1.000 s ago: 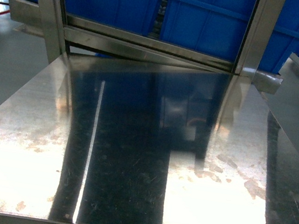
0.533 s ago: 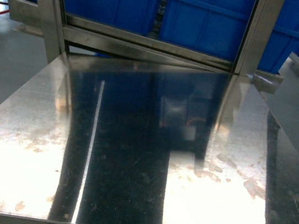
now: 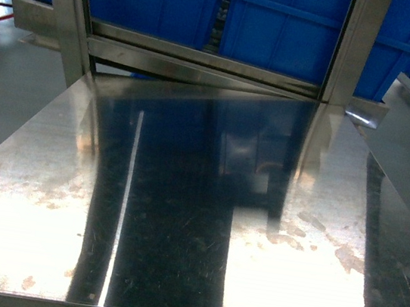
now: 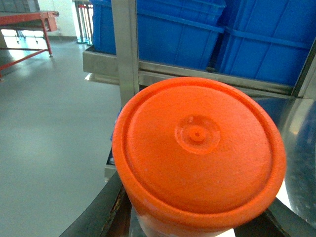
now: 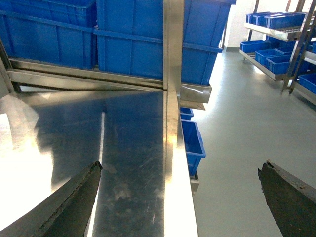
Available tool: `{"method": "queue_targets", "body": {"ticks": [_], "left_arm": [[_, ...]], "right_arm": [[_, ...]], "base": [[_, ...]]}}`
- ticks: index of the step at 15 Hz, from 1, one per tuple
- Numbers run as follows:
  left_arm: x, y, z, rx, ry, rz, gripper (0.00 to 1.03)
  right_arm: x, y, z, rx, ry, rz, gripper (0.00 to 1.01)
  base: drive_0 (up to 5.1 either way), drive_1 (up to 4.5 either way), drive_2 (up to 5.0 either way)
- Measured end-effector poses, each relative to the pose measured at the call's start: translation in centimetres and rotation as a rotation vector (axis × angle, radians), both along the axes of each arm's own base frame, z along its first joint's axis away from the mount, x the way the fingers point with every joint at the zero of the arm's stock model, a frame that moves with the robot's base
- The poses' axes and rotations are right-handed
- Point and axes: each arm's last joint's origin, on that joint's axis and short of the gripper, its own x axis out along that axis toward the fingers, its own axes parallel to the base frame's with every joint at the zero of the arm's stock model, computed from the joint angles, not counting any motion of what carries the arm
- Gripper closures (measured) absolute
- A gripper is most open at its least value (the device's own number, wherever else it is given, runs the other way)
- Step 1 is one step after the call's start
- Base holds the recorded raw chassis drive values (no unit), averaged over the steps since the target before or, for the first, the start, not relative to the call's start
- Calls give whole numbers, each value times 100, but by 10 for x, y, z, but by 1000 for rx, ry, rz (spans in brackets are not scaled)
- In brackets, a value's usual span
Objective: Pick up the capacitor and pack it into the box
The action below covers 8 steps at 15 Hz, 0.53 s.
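Note:
In the left wrist view a round orange-capped cylinder, the capacitor (image 4: pixel 197 153), fills the frame. My left gripper (image 4: pixel 197 224) is shut on it, one dark finger (image 4: pixel 106 212) on each side of its body. Beyond it stands a steel post with blue bins behind. My right gripper (image 5: pixel 180 197) is open and holds nothing. It hovers over the right edge of the steel table (image 5: pixel 133 148). The box is out of view. Neither gripper shows in the head view.
A shiny steel table (image 3: pixel 180 219) spreads in front of me with a steel frame (image 3: pixel 203 58) at its far edge. Large blue bins (image 3: pixel 284 27) stand behind the frame. Small blue bins (image 5: pixel 192 140) sit on the floor by the table's right side. Shelves of blue bins (image 5: pixel 276 49) stand far right.

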Motion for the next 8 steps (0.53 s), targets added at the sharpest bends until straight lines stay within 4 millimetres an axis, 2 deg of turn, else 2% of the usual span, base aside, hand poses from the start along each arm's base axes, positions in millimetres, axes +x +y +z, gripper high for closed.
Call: {"method": "queue_targets", "body": {"ticks": [8], "left_arm": [[-23,0,-15,0,-14,1,59]], "right_arm": [[0,0,0,0,0,0,3]], "base": [[0,0,0]]}}
